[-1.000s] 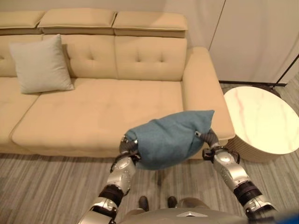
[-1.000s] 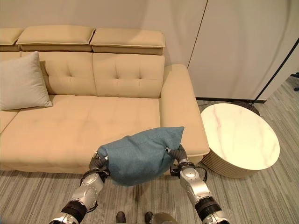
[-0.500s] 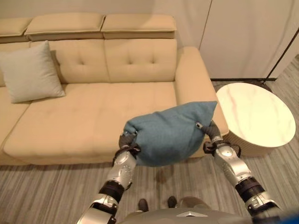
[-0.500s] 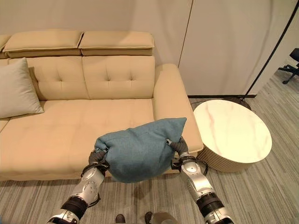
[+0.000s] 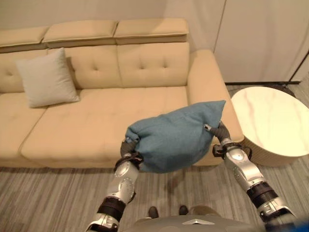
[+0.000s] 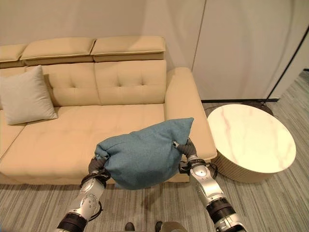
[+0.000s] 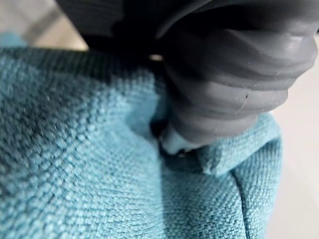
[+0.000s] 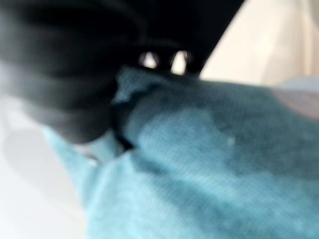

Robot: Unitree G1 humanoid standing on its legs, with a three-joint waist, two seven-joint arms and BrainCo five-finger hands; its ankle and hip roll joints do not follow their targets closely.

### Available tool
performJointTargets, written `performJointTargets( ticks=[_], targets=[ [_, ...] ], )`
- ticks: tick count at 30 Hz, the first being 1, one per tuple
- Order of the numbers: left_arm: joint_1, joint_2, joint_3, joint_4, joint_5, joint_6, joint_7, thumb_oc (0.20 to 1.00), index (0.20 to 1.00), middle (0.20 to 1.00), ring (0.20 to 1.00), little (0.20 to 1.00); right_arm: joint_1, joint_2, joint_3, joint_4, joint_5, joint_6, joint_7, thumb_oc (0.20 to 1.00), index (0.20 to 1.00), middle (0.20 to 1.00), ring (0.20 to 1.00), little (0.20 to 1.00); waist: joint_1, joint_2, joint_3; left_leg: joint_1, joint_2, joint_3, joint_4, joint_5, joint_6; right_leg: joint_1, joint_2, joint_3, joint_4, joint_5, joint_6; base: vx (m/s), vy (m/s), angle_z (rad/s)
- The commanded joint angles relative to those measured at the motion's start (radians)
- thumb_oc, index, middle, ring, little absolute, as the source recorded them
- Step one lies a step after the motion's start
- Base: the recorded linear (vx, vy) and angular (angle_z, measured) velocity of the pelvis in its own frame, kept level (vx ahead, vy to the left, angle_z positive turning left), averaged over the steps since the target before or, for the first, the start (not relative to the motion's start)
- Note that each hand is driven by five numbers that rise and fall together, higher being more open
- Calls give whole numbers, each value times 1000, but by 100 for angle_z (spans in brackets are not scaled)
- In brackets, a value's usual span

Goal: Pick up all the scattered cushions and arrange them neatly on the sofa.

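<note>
A teal cushion (image 5: pixel 174 137) hangs in the air in front of the beige sofa (image 5: pixel 96 116), over the front edge of its right seat. My left hand (image 5: pixel 128 149) holds the cushion's left end, with the cloth bunched around it in the left wrist view (image 7: pixel 149 164). My right hand (image 5: pixel 221 137) grips the right end below the raised corner, its thumb tip lying on the cushion's front face. Most of both hands' fingers are buried in the fabric. A light grey cushion (image 5: pixel 47 78) leans upright against the sofa's back on the left.
A round white marble-top table (image 5: pixel 275 121) stands close to the sofa's right armrest (image 5: pixel 207 82). White wall panels (image 5: pixel 260 34) rise behind it. Striped grey carpet (image 5: pixel 53 193) runs along the sofa's front.
The camera has swung, so the whole scene shifted. The teal cushion stays held between both hands and sits a little higher against the sofa's front edge.
</note>
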Motion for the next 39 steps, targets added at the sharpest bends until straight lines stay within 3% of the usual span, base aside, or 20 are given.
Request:
performJointTargets(
  ticks=[1, 6, 11, 12, 14, 15, 16, 19, 22, 24, 25, 26, 27, 31, 32, 34, 39],
  targets=[
    [-88, 64, 20, -124, 107, -61, -74, 200, 200, 200, 200, 200, -122, 95, -23, -117, 15, -122, 47, 200, 200, 200, 200, 200, 0, -90, -30, 74, -45, -1, 35, -129, -47, 177, -130, -73, -336, 175, 101, -24, 50, 26],
    [-100, 127, 54, -196, 159, -63, -75, 200, 200, 200, 200, 200, -157, 99, -16, -94, 23, -107, 56, 200, 200, 200, 200, 200, 47, -105, -3, 29, -77, -35, 86, -150, -21, 159, -167, -89, -311, 186, 115, -38, 136, 27],
    [-115, 156, 61, -198, 190, -64, -72, 200, 200, 200, 200, 200, -174, 103, -14, -85, 16, -98, 61, 200, 200, 200, 200, 200, 65, -114, 12, 4, -90, -45, 106, -162, -2, 118, -184, -82, -248, 176, 121, -28, 125, 13],
    [-131, 166, 57, -196, 195, -66, -68, 200, 200, 200, 200, 200, -181, 104, -11, -81, 8, -94, 63, 200, 200, 200, 200, 200, 69, -115, 31, -9, -92, -49, 127, -172, 13, 66, -182, -68, -142, 158, 123, -49, 100, 1],
    [-154, 169, 35, -186, 199, -66, -67, 200, 200, 200, 200, 200, -187, 104, -10, -75, 10, -90, 61, 200, 200, 200, 200, 200, 59, -117, 49, -13, -96, -73, 133, -177, 20, 3, -152, -37, -82, 159, 124, 28, 101, -12],
    [-158, 166, 30, -175, 202, -63, -69, 200, 200, 200, 200, 200, -188, 99, -13, -69, 15, -89, 61, 200, 200, 200, 200, 200, 51, -120, 50, -9, -101, -80, 127, -177, 21, -20, -131, -23, -91, 159, 117, 226, 34, -11],
    [-177, 164, 9, -157, 207, -59, -81, 200, 200, 200, 200, 200, -206, 80, -14, -50, 38, -95, 59, 200, 200, 200, 200, 200, 35, -127, 53, 25, -118, -102, 94, -181, 24, -73, -92, -32, -160, 202, 104, 242, 9, 18],
    [-191, 161, 3, -146, 204, -58, -81, 200, 200, 200, 200, 200, -208, 66, -16, -48, 43, -94, 58, 200, 200, 200, 200, 200, 16, -126, 60, 46, -128, -128, 93, -194, 26, -102, -68, -22, -182, 224, 106, 206, 7, 34],
    [-186, 138, -11, -130, 201, -57, -102, 200, 200, 200, 200, 200, -173, 38, -34, -69, 23, -86, 65, 200, 200, 200, 200, 200, -4, -126, 48, 76, -138, -160, 140, -230, 4, -81, -66, 14, -177, 221, 93, 312, -76, 60],
    [-163, 111, -17, -137, 183, -47, -124, 200, 200, 200, 200, 200, -119, 16, -66, -92, 23, -87, 71, 200, 200, 200, 200, 200, -31, -105, 37, 61, -108, -139, 285, -183, -58, -39, -78, -26, -159, 185, 56, 315, -100, 78],
    [-163, 111, -17, -137, 183, -47, -124, 200, 200, 200, 200, 200, -118, 15, -66, -92, 23, -87, 72, 200, 200, 200, 200, 200, -34, -104, 37, 58, -107, -142, 291, -186, -58, -39, -78, -29, -160, 184, 55, 153, -120, 64],
    [-173, 102, -35, -124, 173, -45, -135, 200, 200, 200, 200, 200, -100, 4, -82, -91, 30, -90, 63, 200, 200, 200, 200, 200, -38, -114, 55, -20, -89, -122, 454, -132, -95, 5, -98, -48, -166, 175, 40, 156, -168, 77],
    [-182, 99, -50, -124, 173, -41, -137, 200, 200, 200, 200, 200, -80, 3, -97, -95, 45, -94, 54, 200, 200, 200, 200, 200, -40, -128, 67, -76, -59, -79, 490, -118, -82, 39, -111, -66, -180, 161, 32, 204, -189, 72],
    [-194, 108, -58, -125, 180, -36, -140, 200, 200, 200, 200, 200, -73, 4, -118, -92, 53, -97, 42, 200, 200, 200, 200, 200, -29, -138, 65, -132, -49, -60, 380, -154, -55, 83, -122, -67, -214, 144, 40, 194, -43, 35],
    [-198, 115, -61, -125, 191, -31, -134, 200, 200, 200, 200, 200, -72, 7, -121, -87, 47, -96, 35, 200, 200, 200, 200, 200, -19, -132, 61, -165, -40, -70, 284, -122, -56, 106, -115, -60, -220, 131, 43, 275, 48, 3],
    [-195, 115, -59, -122, 196, -31, -127, 200, 200, 200, 200, 200, -73, 12, -120, -81, 34, -98, 29, 200, 200, 200, 200, 200, -7, -120, 61, -192, -32, -93, 207, -53, -69, 132, -105, -43, -217, 110, 44, 339, 82, -4],
    [-175, 111, -53, -132, 201, -28, -128, 200, 200, 200, 200, 200, -71, 21, -130, -86, 16, -89, 32, 200, 200, 200, 200, 200, 2, -122, 56, -194, -43, -86, 229, -71, -59, 169, -132, -10, -184, 78, 55, 240, 127, -34]
  ],
)
